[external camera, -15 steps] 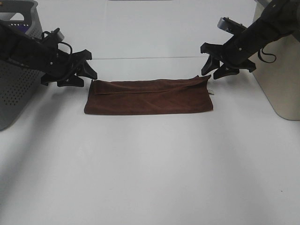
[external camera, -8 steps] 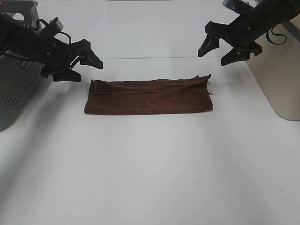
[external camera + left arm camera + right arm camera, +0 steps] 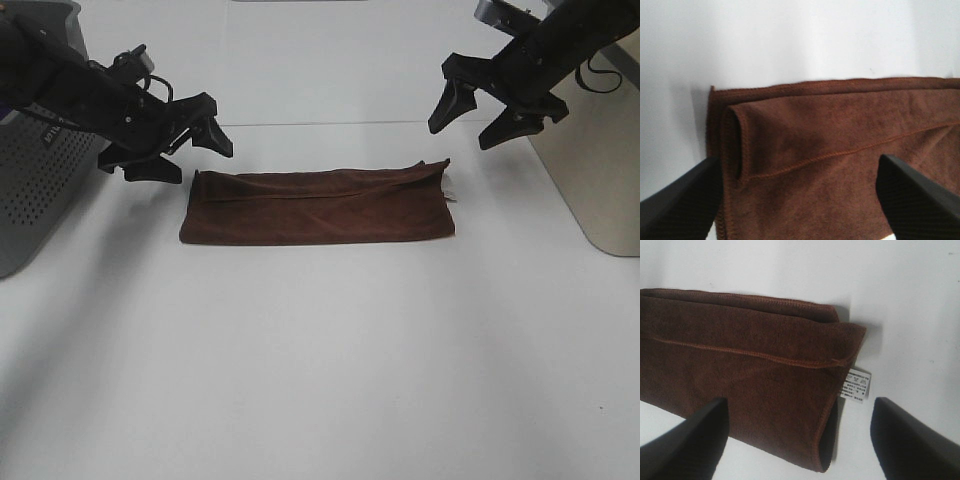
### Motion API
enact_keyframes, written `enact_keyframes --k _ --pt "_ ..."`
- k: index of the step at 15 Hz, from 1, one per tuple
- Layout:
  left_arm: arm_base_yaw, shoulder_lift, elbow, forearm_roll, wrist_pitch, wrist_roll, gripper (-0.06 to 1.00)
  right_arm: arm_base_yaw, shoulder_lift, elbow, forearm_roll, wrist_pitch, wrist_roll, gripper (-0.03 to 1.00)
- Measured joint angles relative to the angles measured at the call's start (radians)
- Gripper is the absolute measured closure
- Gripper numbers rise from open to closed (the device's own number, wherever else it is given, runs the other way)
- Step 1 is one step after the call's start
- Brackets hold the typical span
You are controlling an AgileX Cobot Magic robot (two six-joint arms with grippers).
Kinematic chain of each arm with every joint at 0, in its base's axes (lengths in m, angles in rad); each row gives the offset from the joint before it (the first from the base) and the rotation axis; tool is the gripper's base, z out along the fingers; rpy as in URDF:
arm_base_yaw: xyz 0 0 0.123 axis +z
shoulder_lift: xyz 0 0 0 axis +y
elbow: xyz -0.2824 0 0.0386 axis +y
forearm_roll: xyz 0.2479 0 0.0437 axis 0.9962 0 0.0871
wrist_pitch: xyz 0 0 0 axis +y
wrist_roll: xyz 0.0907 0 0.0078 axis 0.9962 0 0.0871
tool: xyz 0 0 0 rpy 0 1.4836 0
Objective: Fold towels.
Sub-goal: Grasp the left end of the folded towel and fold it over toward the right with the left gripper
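I'm working in what's looking like a robotics lab w/ a staged laundry setup: plain white tabletop point(image 3: 320, 380) filling the view, grey perforated basket point(image 3: 30, 190) sitting on my left, beige bin point(image 3: 600, 170) on my right, brown towel point(image 3: 318, 206) lying btw them.

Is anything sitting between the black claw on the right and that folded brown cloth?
No. The high view shows only bare white table between the right gripper and the dark reddish-brown terry towel, whose small white tag pokes out there.

Open table point(image 3: 320, 380) lies around the towel point(image 3: 318, 205); a grey basket point(image 3: 40, 200) flanks the left, a beige bin point(image 3: 600, 180) the right
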Motion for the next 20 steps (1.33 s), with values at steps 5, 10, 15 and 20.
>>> enact_keyframes --k 5,10,15,20 --pt "0.002 0.065 0.000 0.011 0.025 -0.020 0.17 0.000 0.000 0.000 -0.007 0.004 0.005 0.21" --pt "0.001 0.092 -0.009 -0.071 0.014 -0.021 0.21 0.000 0.000 0.000 -0.028 0.004 0.006 0.21" --pt "0.001 0.109 -0.007 -0.053 0.032 -0.020 0.86 0.000 0.000 0.000 -0.036 0.000 0.009 0.21" --pt "-0.001 0.064 -0.001 -0.005 0.035 -0.050 0.92 0.000 0.000 0.000 -0.043 0.000 0.012 0.21"
